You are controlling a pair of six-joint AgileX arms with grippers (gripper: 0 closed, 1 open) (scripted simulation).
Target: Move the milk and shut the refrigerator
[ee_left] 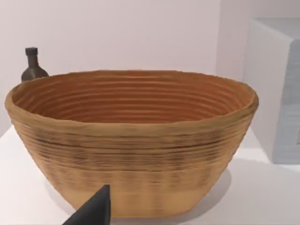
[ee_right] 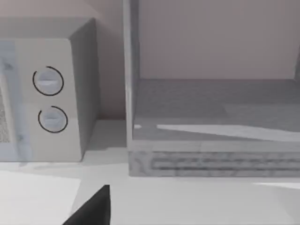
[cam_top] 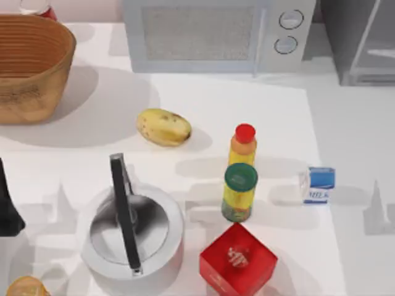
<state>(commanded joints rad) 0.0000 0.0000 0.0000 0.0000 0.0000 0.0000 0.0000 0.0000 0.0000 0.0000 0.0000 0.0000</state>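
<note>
Milk on the table, fridge open.
The small white blue-topped milk carton [cam_top: 319, 185] stands near the big grey refrigerator [cam_top: 361, 43] (door ajar); whether either arm's fingers are apart, I cannot tell.

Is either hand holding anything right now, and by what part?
Nothing is held. The milk stands free on the table's right side, with no hand on it.

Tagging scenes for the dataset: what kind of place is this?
Likely a mock kitchen counter in simulation: a white microwave and an open grey refrigerator at the back, with a kettle and milk on the white table.
</note>
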